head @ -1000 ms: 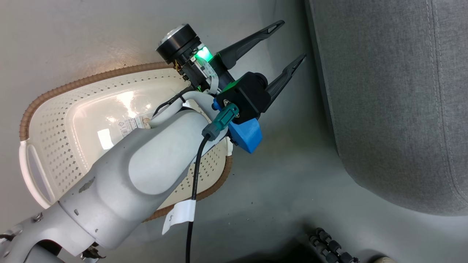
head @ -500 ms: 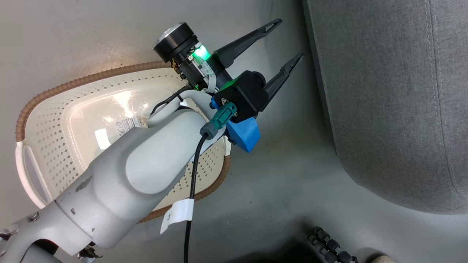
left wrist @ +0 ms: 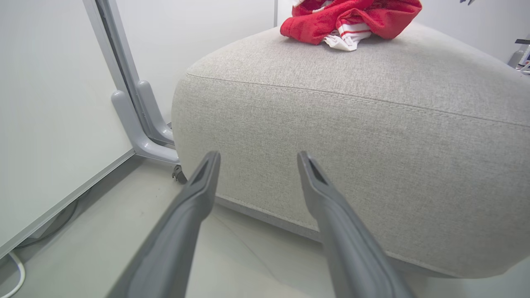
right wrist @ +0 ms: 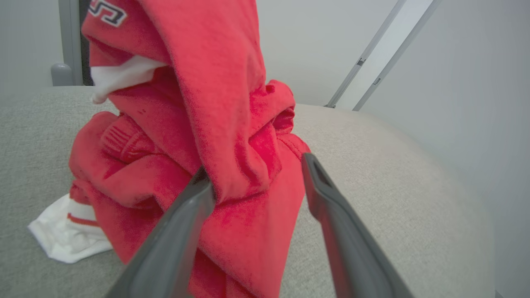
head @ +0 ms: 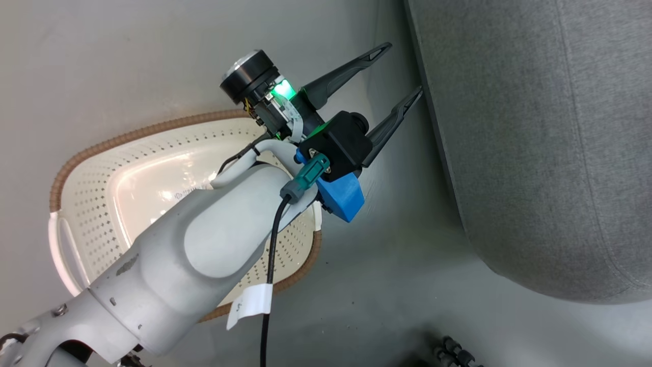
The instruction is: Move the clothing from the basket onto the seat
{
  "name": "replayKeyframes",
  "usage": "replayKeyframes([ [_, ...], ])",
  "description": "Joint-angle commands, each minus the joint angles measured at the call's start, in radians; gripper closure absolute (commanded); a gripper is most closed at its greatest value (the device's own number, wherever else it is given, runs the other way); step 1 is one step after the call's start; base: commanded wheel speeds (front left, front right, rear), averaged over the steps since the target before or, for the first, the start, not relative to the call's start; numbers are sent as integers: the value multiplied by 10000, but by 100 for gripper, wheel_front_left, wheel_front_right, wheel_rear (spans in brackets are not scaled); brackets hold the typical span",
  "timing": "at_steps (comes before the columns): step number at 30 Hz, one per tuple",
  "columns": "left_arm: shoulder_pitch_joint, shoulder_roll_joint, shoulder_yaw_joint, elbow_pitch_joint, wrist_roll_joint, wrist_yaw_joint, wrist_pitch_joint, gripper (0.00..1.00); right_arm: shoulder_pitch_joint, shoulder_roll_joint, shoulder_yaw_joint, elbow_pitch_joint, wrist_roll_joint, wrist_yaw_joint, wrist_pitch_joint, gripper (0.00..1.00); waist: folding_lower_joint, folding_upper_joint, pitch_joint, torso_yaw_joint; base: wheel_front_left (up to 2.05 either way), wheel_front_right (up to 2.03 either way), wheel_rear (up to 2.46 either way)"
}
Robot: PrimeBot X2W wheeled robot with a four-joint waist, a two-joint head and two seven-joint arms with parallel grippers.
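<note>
Right, closest in on the head view is the left arm's pale forearm [head: 204, 244], a black cable [head: 267, 285] trailing down beside it. Under it sits the basket [head: 153, 128] on the left of the scene, cream and perforated with a brown rim band, its glossy inside catching the light. Past the wrist, with its green light [head: 282, 89] and blue block [head: 341, 196], the left gripper [head: 405, 67] has its two dark fingers spread wide with nothing between them. It hangs over the grey floor [head: 382, 285] in the gap between basket and seat, and one fingertip is just beside the seat's edge.

Over on the right is the seat [head: 535, 153], big, light grey and rounded at the corner. The left wrist view looks straight at its side, seam line running across, and up on top at the far end lies the clothing [left wrist: 352, 18], a bright red heap with white striped trim. So the clothing is on the seat, well apart from the basket.

Now up there with it is the right gripper [right wrist: 256, 163], jaws standing apart. A tall fold of red cloth rises in front of it and drapes against one finger [right wrist: 182, 231], with a clear gap to the other finger, so it clamps nothing. White trim pokes out low beside the heap, and a scrap of lettering shows high up. Beyond it all stands a pale wall panel [left wrist: 49, 103] on a grey foot [left wrist: 140, 136].
</note>
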Motion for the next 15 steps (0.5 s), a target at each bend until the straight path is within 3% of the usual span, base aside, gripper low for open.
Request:
replayKeyframes([
  [1, 95, -50, 20, 55, -73, 40, -82, 0, 417, 141, 41, -154, -57, 0, -36, 0, 0, 0, -373, 57, 0, 0, 0],
  [15, 1335, -197, 702, 117, -536, 467, -306, 0, 3016, 1014, 952, -2461, -169, 1, -37, 0, 0, 0, -2568, 422, 0, 0, 0],
])
